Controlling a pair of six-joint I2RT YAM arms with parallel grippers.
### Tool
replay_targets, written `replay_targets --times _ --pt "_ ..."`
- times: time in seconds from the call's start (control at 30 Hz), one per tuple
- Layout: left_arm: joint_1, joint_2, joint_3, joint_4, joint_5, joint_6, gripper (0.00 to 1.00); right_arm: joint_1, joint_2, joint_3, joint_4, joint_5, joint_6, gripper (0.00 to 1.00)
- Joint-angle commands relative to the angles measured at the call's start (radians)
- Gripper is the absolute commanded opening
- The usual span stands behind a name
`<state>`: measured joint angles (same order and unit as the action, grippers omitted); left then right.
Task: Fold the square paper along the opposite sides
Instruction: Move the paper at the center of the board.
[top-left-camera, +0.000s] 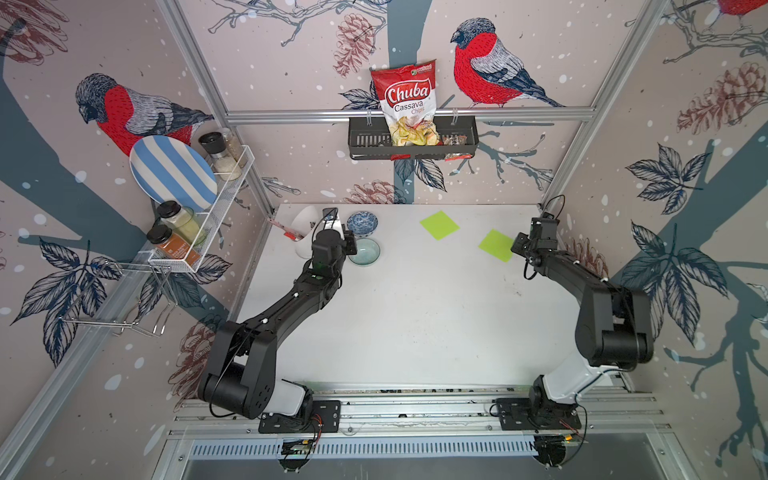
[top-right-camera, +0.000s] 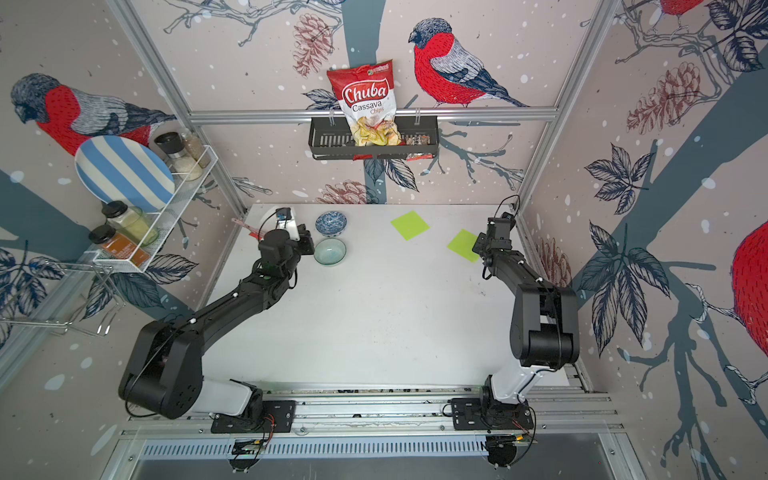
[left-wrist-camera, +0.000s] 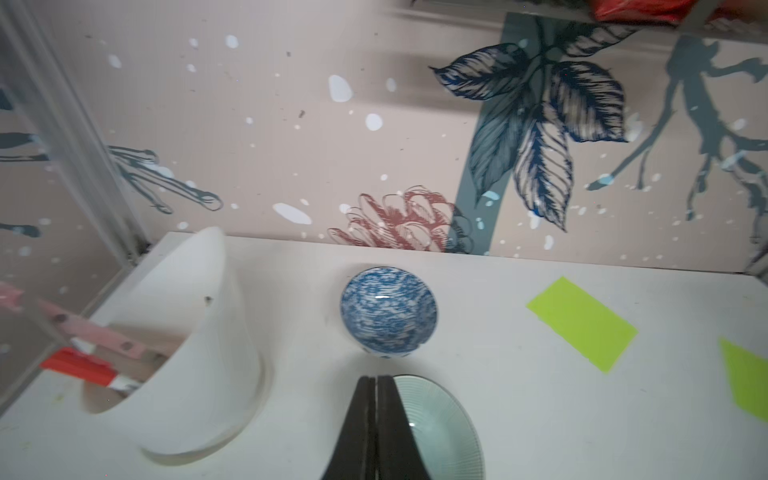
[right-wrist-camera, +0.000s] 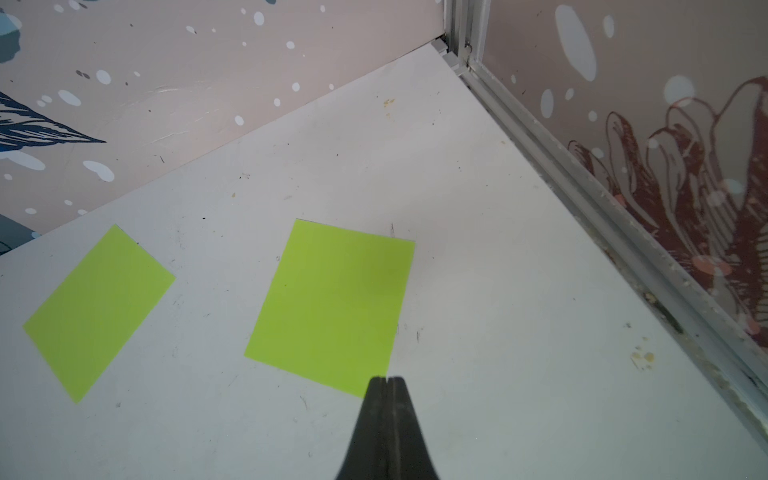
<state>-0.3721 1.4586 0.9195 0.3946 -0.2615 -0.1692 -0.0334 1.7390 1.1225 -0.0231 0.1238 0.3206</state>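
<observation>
Paper (right-wrist-camera: 332, 307) (thin, limp, probably slippery) lies flat on the tabletop (right-wrist-camera: 519, 332) by the right pincer (right-wrist-camera: 386, 380), pressed together empty like the left pincer (left-wrist-camera: 376, 380), so tease up one edge to pinch.

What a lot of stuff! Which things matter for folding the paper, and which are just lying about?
For the job:
nearer lime-green square paper; farther lime-green square paper.

Lying about:
blue-patterned ceramic bowl; pale green ribbed bowl; white plastic utensil holder; red Chuba chips bag; blue-striped plate.
</observation>
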Motion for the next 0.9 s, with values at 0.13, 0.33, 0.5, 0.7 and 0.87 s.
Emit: replay_targets --times 0.13,0.33,0.5,0.7,0.87 --pt "-0.184 0.082 0.143 -0.238 -0.034 -0.106 0.00 -0.013 0.226 0.215 -0.167 -0.138 -0.005 0.00" --pt "-0.302 0.157 0.206 -0.312 -0.024 -0.117 0.00 0.001 0.341 0.328 -0.213 -0.149 -0.021 0.00" --pt "-0.360 0.197 0.237 -0.340 -0.027 -0.118 0.00 0.000 0.406 0.404 -0.250 -0.144 -0.026 0.00" --pt "-0.385 0.219 0.242 -0.340 -0.017 -0.129 0.00 0.017 0.520 0.551 -0.382 -0.095 -0.059 0.00" --pt "-0.389 0.227 0.243 -0.362 -0.037 -0.126 0.00 0.063 0.610 0.670 -0.523 -0.012 -0.108 0.00"
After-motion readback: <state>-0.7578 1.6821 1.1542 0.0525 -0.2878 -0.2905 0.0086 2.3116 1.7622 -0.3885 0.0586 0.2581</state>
